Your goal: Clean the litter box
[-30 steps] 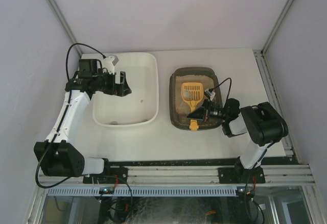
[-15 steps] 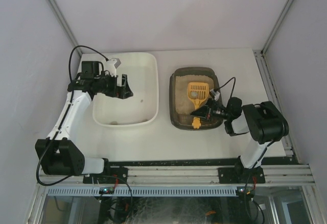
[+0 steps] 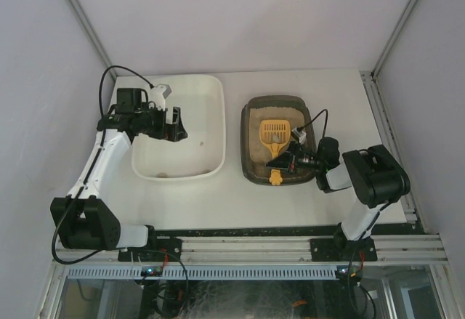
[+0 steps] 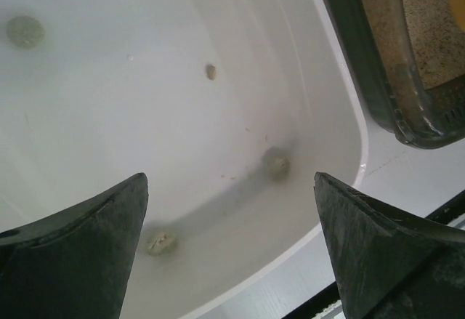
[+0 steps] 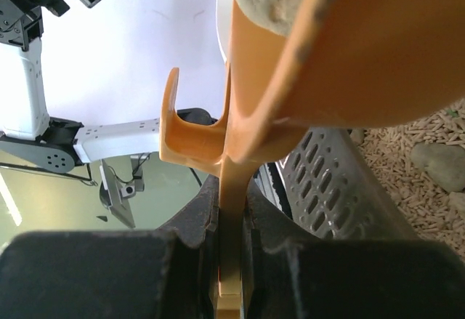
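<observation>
Top external: right gripper (image 3: 282,163), clamping the yellow scoop (image 3: 274,131), has nudged it left over the litter box (image 3: 246,136), likely sifting; left gripper (image 3: 179,124) wide.

Smooth glossy plastic tub (image 4: 218,14), glossy plastic litter box (image 3: 245,144) (grainy litter (image 5: 407,166) inside).

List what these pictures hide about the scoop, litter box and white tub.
Top view: contents of the yellow slotted plastic scoop too small to tell; right gripper covers part of the dark grey-brown plastic litter box.
Right wrist view: scoop head cut off by the top edge.
Left wrist view: frame edges crop the white plastic tub.
</observation>
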